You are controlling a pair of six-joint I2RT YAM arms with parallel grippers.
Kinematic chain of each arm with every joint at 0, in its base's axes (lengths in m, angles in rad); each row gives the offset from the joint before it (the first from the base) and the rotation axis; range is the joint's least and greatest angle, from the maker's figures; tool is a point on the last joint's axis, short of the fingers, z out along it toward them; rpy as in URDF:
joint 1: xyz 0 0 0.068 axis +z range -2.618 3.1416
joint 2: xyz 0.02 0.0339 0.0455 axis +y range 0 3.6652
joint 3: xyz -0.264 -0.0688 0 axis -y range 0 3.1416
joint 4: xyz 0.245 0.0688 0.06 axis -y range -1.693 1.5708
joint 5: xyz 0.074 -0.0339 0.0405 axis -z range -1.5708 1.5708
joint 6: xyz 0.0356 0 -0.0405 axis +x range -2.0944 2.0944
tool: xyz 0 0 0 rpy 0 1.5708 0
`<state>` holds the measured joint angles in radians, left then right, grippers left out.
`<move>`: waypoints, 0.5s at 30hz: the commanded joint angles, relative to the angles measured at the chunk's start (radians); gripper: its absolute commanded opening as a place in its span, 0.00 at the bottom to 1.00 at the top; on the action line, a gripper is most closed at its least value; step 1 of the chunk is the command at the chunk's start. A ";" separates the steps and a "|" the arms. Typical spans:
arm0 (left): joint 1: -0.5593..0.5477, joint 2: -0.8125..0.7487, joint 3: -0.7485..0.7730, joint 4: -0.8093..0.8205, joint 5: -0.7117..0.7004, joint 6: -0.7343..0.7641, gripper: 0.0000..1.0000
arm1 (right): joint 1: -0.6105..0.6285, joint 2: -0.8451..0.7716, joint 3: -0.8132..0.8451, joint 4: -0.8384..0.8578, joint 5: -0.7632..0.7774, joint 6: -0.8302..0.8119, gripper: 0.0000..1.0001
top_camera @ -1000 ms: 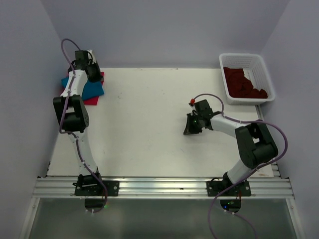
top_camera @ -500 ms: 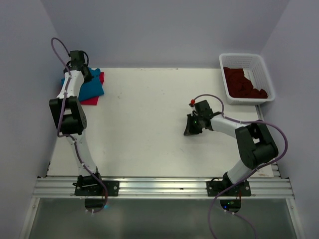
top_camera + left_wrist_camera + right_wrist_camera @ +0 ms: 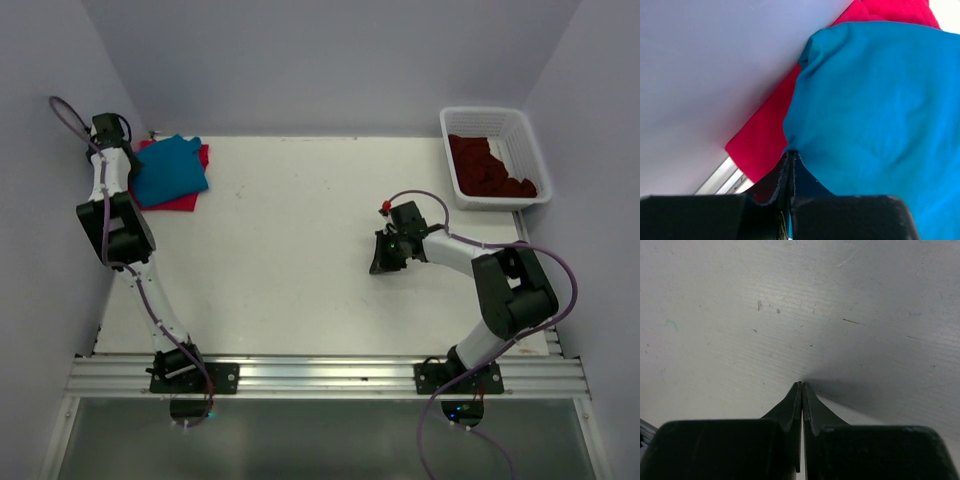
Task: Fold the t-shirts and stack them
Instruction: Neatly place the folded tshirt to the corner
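Observation:
A teal t-shirt (image 3: pixel 170 170) lies folded on top of a bright red t-shirt (image 3: pixel 185 201) at the table's far left corner. In the left wrist view the teal shirt (image 3: pixel 875 105) fills the right side and the red shirt (image 3: pixel 765 145) shows beside the wall. My left gripper (image 3: pixel 790 154) (image 3: pixel 127 158) is shut, its tips against the teal shirt's puckered edge; no cloth shows between the fingers. Dark maroon t-shirts (image 3: pixel 490 170) are heaped in the basket. My right gripper (image 3: pixel 378 262) (image 3: pixel 802 384) is shut and empty, tips down on bare tabletop.
The white lattice basket (image 3: pixel 482 111) stands at the far right corner. Walls close in the table on the left, back and right; the left wall (image 3: pixel 715 65) is right beside my left gripper. A metal rail (image 3: pixel 320 375) runs along the near edge.
My left arm has swung left, off the pile and up against the wall, uncovering the teal shirt. The right arm has not moved.

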<state>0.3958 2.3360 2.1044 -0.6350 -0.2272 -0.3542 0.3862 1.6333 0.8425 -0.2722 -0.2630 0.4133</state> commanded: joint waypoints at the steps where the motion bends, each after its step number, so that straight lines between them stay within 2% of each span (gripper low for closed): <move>1: 0.025 0.066 0.043 -0.028 0.045 -0.011 0.00 | 0.005 -0.009 0.043 -0.018 -0.027 -0.022 0.00; 9: 0.032 0.143 -0.007 -0.026 0.143 -0.006 0.00 | 0.005 -0.006 0.038 -0.015 -0.027 -0.022 0.00; 15: 0.049 0.079 -0.038 -0.006 0.176 -0.025 0.00 | 0.005 -0.012 0.027 -0.004 -0.031 -0.021 0.00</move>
<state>0.4145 2.4386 2.1063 -0.6262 -0.1070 -0.3466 0.3862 1.6333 0.8497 -0.2760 -0.2760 0.4061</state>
